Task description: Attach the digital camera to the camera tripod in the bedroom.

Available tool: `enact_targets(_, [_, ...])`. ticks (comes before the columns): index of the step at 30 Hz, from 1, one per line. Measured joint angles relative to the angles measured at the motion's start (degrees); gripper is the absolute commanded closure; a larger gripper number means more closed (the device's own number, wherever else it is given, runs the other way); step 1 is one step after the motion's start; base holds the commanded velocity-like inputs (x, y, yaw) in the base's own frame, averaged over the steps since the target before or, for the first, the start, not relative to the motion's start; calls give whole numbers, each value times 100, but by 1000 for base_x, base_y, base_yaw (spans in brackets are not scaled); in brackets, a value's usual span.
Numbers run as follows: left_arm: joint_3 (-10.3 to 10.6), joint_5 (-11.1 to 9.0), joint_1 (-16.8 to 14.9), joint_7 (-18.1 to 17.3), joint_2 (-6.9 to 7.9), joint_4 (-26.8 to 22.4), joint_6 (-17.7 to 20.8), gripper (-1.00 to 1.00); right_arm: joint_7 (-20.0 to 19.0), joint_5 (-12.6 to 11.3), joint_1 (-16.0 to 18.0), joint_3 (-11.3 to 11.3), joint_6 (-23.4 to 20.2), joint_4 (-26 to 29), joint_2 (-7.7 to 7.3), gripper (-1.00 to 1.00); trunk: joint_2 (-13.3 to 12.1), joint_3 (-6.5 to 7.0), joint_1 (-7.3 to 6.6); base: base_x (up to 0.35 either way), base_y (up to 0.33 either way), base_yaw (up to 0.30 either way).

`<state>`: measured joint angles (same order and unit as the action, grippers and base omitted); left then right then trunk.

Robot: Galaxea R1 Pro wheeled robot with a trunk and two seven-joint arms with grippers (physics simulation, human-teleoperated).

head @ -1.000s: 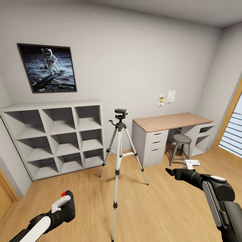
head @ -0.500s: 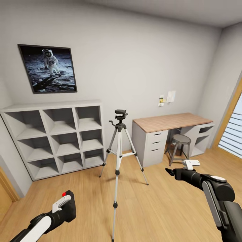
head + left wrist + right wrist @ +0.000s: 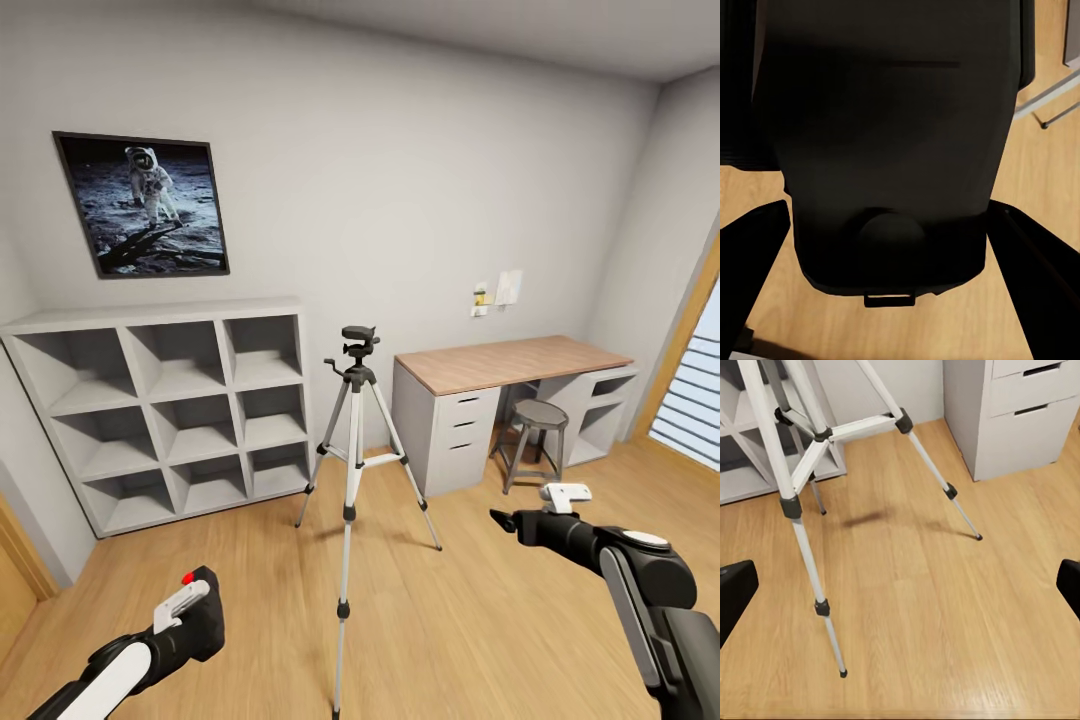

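Note:
The camera tripod [image 3: 351, 455] stands upright on the wood floor mid-room, its black head [image 3: 358, 345] bare. My left gripper [image 3: 198, 618] is low at the near left, well short of the tripod, shut on the digital camera [image 3: 204, 590], whose red dot shows at the tip. In the left wrist view the camera's black body [image 3: 889, 150] sits between both fingers [image 3: 750, 262]. My right gripper [image 3: 503, 520] hangs open and holds nothing, right of the tripod's legs [image 3: 802, 487] and pointing toward them; its fingertips [image 3: 735, 589] stand far apart.
White cube shelving [image 3: 170, 400] lines the left wall under a framed astronaut picture [image 3: 140, 200]. A wood-topped desk [image 3: 510, 365] with white drawers [image 3: 1020, 412] and a grey stool [image 3: 535, 415] stand at the right. An oak window frame [image 3: 690, 330] edges the far right.
My right gripper has drifted slightly down and to the left. The left gripper and the camera have stayed put, as has the tripod.

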<state>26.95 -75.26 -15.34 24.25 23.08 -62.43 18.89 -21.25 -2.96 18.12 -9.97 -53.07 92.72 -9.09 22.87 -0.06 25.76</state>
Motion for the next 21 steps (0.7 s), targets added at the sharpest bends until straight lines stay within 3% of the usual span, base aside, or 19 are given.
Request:
enact_targets(8, [-3,27,0,30,-2,-5,-10,100,1,4,-148,58,3,2,-3,-100,0,0,0,0,-18,0])
enact_targets(9, [10,62,51,40,13,-27,-17,100,0,-7,-159,254,3,2,1,-100,1,0,-1,0,-182,0])
enact_targets(12, [7,72,89,62,30,-32,-21,100,1,3,-161,387,-6,0,-30,-100,0,0,0,0,-271,0])
enact_targets(21, [3,68,97,73,41,-20,-23,100,1,4,-161,418,-8,-2,-66,-100,0,0,0,0,-318,88])
